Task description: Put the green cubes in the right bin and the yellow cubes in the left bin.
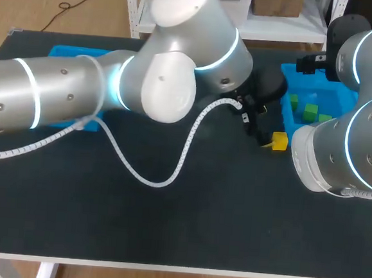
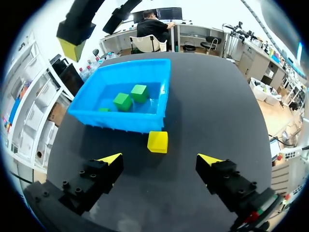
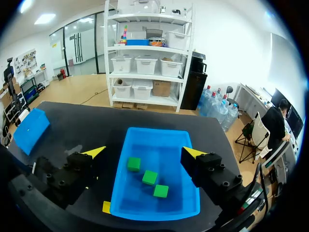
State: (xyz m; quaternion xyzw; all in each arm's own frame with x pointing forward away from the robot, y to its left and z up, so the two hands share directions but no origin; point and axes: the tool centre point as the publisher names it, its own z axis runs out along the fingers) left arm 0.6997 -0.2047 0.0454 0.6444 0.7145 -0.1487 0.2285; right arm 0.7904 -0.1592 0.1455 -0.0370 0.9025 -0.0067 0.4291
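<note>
Two bins at the table's far corners, with one cube left outside them.

The left bin [image 1: 67,51] sits near the far left corner of the table [image 1: 179,228], and the right bin [image 1: 336,98] sits near the far right corner. Three cubes [image 1: 311,111] lie close together in the right bin, none stacked. A lone cube [image 1: 279,141] rests on the table just beside the right bin's outer wall, at its near left corner. The left gripper [image 2: 160,158] hangs over the table's right half, with the lone cube ahead of it and apart from its fingers. The right gripper [image 3: 144,152] hangs above the right bin.
</note>
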